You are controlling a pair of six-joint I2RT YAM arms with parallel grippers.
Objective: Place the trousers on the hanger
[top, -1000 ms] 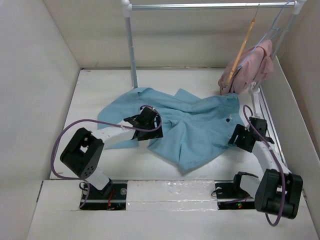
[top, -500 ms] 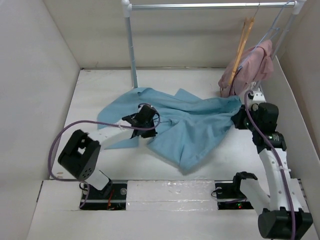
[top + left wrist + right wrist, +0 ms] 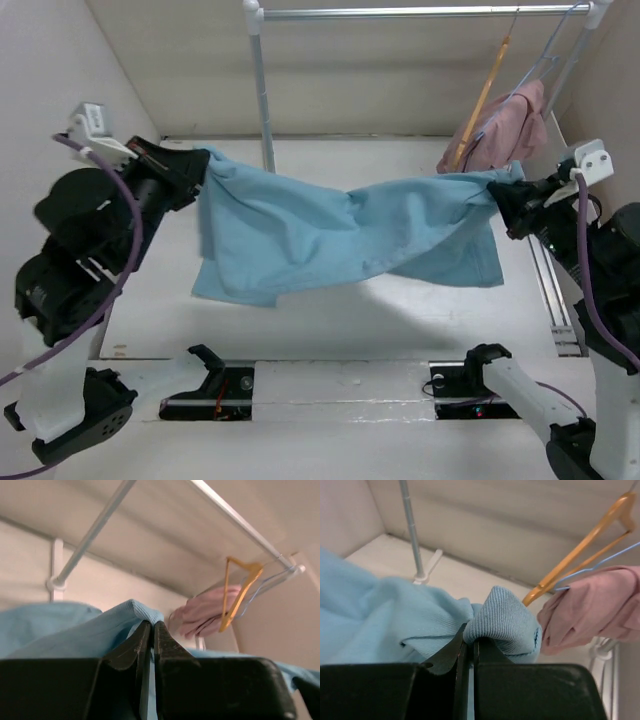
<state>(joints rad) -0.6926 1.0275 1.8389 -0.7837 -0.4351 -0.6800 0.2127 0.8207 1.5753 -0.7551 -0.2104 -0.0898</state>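
Observation:
The light blue trousers (image 3: 330,235) hang spread in the air between my two arms, sagging in the middle above the table. My left gripper (image 3: 200,165) is shut on their left end, and the left wrist view shows blue cloth (image 3: 75,630) pinched at the tips of the left gripper (image 3: 151,625). My right gripper (image 3: 497,195) is shut on the right end, with a fold of trousers (image 3: 505,620) bulging over the tips of the right gripper (image 3: 470,641). The tan-orange wooden hanger (image 3: 485,100) hangs from the rail at the back right, beyond the right gripper; the wrist views show this hanger (image 3: 240,592) (image 3: 585,542) too.
A metal rail (image 3: 420,12) runs across the back on an upright pole (image 3: 263,90). A pink garment (image 3: 505,130) on a thin wire hanger (image 3: 545,60) hangs beside the wooden one. White walls enclose the table (image 3: 330,320) on three sides.
Both grippers have shut on the trousers and both arms have risen and moved apart, lifting the cloth off the table and stretching it between them.

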